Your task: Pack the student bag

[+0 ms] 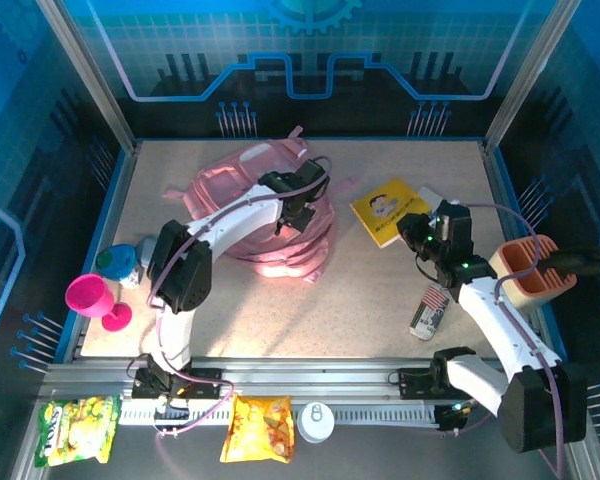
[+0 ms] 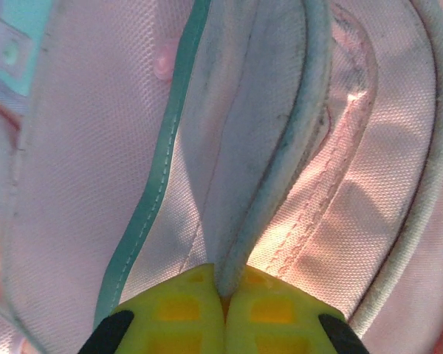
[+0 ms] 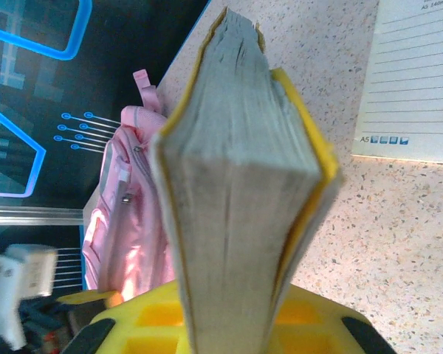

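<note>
Evidently the step in hand is opening the bag and loading the first item. The pink backpack [image 1: 242, 192] lies flat on the table, toward the far side and a little left of centre. The left gripper [image 2: 223, 302] is clenched on a piped fold of its fabric, the 2 yellow fingertips [image 2: 179, 313] pressed together with the edge pinched between them. Whether that fold is the lip of the main compartment or of a front pocket I cannot tell, nor whether any zip is undone. To the right of the backpack and apart from it, the right gripper [image 3: 229, 332] grasps a thick yellow-covered book [image 3: 236, 169] by 1 end, its page edges turned to the wrist camera. A lined notepad [image 3: 417, 74] lies on the table just beside the book. Judging by the flat bag and by the things lying about, such as the pink goblet [image 1: 93, 299] and the orange pencil holder [image 1: 528, 272], the packing looks barely begun. The next move likely calls for the left arm to lift the pinched fold up and away until a mouth gapes. The right arm would then carry the book across and slide it in narrow edge first. The soft fabric may sag shut or slip from the fingers, so that lift should be steady.
</note>
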